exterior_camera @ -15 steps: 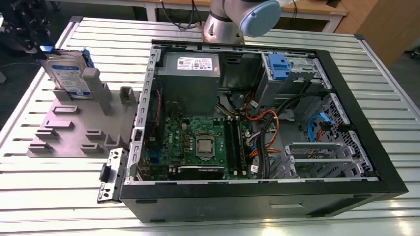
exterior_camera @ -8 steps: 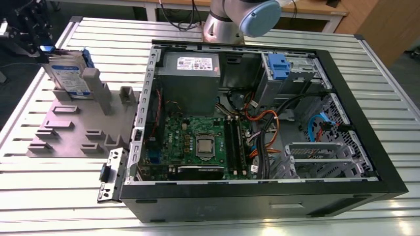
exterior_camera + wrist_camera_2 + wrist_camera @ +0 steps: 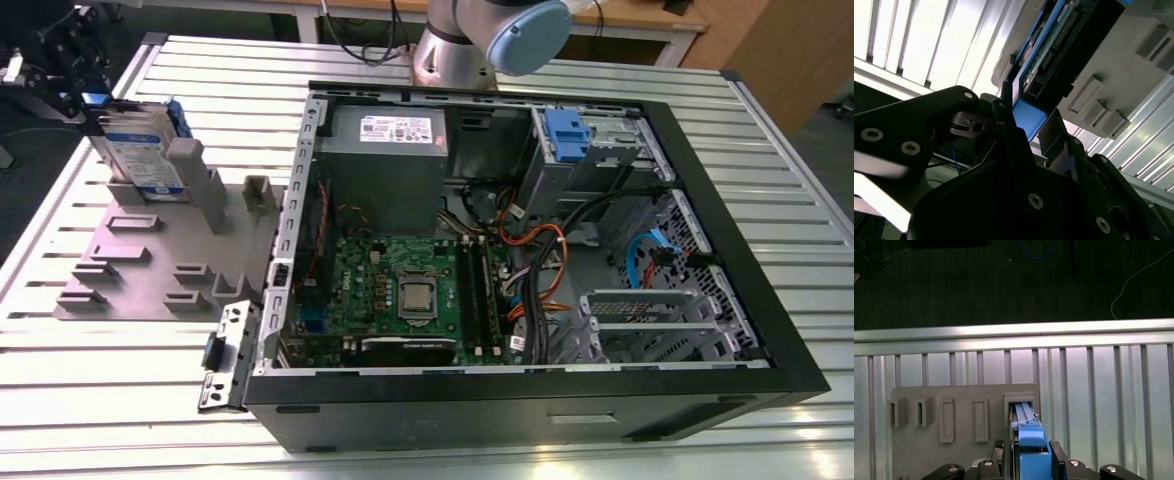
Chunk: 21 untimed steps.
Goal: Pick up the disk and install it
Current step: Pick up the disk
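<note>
The step in hand was the pick-up, and the installing had not yet begun. The disk (image 3: 143, 150) stood upright on its edge in a slot of the grey fixture plate (image 3: 147, 265), at the plate's corner farthest from the open computer case (image 3: 763, 290). The case lay just beside the plate, on the exterior view's right of it, and both rested on the slatted metal table (image 3: 787, 150).

The gripper (image 3: 1032, 460) was directly above the plate, over that same slot. Its jaws were narrow. In both wrist views the fingers (image 3: 1056, 460) stood at the two sides of the blue carrier rail at the disk's upper edge, and I saw a small gap on one side. So I judged that the gripper had not yet closed on the disk, and the disk's lower edge seemed to sit in the slot, not lifted.

In my judgement, freeing the disk called for a straight pull along the slot, away from the plate, without tilting. A slanted pull could jam the rails against the slot walls or shift the plate.
</note>
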Available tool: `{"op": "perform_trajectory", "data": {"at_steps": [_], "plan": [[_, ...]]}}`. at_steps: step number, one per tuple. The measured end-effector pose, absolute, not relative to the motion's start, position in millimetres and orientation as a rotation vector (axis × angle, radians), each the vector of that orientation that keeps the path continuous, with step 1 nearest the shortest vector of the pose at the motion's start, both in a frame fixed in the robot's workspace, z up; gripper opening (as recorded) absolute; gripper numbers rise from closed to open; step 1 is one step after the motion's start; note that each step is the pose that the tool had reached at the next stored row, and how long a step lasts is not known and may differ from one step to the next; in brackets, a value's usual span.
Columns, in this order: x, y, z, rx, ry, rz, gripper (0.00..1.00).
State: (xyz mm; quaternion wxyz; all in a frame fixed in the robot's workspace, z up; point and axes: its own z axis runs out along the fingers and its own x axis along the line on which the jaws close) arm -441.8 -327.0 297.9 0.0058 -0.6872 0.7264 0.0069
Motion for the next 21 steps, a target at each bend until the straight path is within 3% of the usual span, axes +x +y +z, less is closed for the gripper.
{"op": "perform_trajectory", "data": {"at_steps": [21], "plan": [[-441.9,-323.0,291.4,-2.151,2.275,0.021,0.47]]}}
